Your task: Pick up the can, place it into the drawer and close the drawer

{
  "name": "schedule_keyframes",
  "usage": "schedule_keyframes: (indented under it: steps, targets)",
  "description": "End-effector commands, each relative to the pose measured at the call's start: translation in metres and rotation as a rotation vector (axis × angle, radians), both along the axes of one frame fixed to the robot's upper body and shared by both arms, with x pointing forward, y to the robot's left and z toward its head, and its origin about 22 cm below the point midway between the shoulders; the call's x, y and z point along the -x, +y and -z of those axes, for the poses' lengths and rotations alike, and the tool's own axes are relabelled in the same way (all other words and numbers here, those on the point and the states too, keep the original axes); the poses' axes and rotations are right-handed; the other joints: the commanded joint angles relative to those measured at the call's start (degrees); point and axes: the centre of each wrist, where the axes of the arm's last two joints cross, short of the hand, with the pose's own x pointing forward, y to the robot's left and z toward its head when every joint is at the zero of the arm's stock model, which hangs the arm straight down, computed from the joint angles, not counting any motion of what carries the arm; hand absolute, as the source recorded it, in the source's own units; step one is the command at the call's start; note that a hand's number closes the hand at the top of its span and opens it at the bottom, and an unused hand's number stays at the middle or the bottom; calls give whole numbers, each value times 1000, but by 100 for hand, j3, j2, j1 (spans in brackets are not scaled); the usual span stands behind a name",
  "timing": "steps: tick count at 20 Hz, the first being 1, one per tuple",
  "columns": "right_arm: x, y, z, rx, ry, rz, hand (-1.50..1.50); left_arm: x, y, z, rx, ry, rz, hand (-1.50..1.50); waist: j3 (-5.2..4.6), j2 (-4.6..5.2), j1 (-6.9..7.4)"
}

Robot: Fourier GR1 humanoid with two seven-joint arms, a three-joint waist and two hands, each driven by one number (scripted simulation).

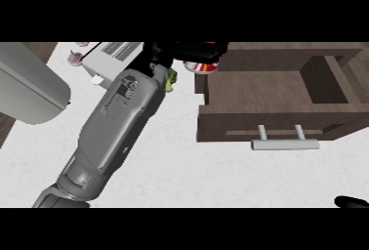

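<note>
L. forearm is being stretched diagonally to top centre; left hand [175, 52] is being curled round the can [201, 66], held at drawer's [274, 93] upper-left corner. Right hand [352, 202], lower right: fingers unclear.

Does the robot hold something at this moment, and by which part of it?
The left hand holds the can, fingers curled over its top, beside the open drawer. The right hand holds nothing visible.

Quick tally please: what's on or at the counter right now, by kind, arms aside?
Can, red and white, under the left hand: 1
Drawer unit, open drawer with grey handle: 1
Toaster-like white appliance: 1
Green item beside the forearm: 1
Pink items, too small to identify: 2
Total: 6
</note>
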Motion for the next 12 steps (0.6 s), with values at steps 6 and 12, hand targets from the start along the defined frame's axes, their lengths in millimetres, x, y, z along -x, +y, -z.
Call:
schedule_keyframes:
  steps: [6, 12]
  targets:
    - [-9, -5, -10, -5, -21, 5, -150, -10, -45, -43, -47, 2, -6, 150, 1, 38, -127]
    - [-14, -1, -10, -2, -26, -4, -150, -12, -70, -72, -102, 15, -7, 150, 4, 63, -217]
